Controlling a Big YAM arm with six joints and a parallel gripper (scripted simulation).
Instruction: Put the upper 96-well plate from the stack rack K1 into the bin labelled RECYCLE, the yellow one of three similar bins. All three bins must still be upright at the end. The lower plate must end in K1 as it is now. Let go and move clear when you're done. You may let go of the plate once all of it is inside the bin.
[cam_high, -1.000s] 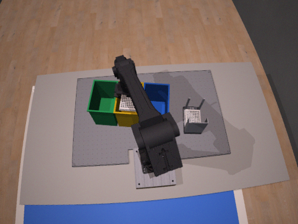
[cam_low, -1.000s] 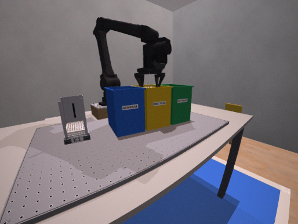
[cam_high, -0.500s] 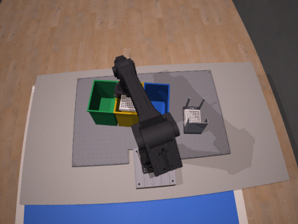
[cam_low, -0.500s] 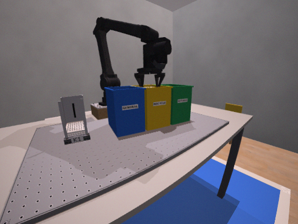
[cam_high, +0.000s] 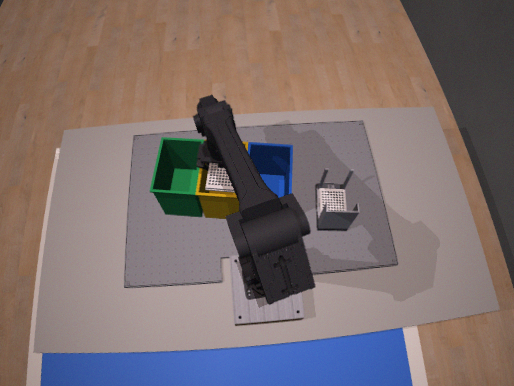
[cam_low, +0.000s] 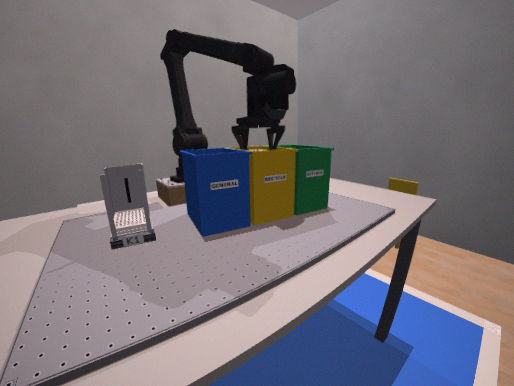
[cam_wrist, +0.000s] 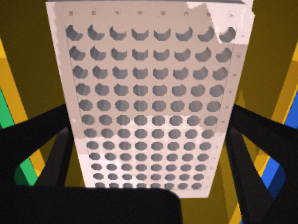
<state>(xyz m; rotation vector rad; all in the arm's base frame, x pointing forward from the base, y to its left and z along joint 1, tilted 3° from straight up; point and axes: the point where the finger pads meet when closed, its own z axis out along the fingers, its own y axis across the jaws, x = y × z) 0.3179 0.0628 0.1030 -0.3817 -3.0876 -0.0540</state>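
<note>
My gripper (cam_low: 258, 137) hangs over the yellow RECYCLE bin (cam_low: 269, 182), its fingertips at the rim. It is shut on a white 96-well plate (cam_wrist: 150, 100), gripped by its long sides between the black fingers. The plate hangs down inside the yellow bin's walls in the wrist view. From above the plate (cam_high: 219, 177) shows within the yellow bin's opening (cam_high: 217, 192), partly hidden by the arm. The stack rack K1 (cam_low: 127, 207) stands on the left of the mat with one white plate (cam_low: 129, 219) in it; it also shows from above (cam_high: 335, 202).
A blue GENERAL bin (cam_low: 217, 190) and a green bin (cam_low: 312, 177) stand upright, touching the yellow one on either side. The arm's base (cam_high: 267, 290) sits at the perforated mat's near edge. A small yellow block (cam_low: 403, 185) stands beyond the table's far corner.
</note>
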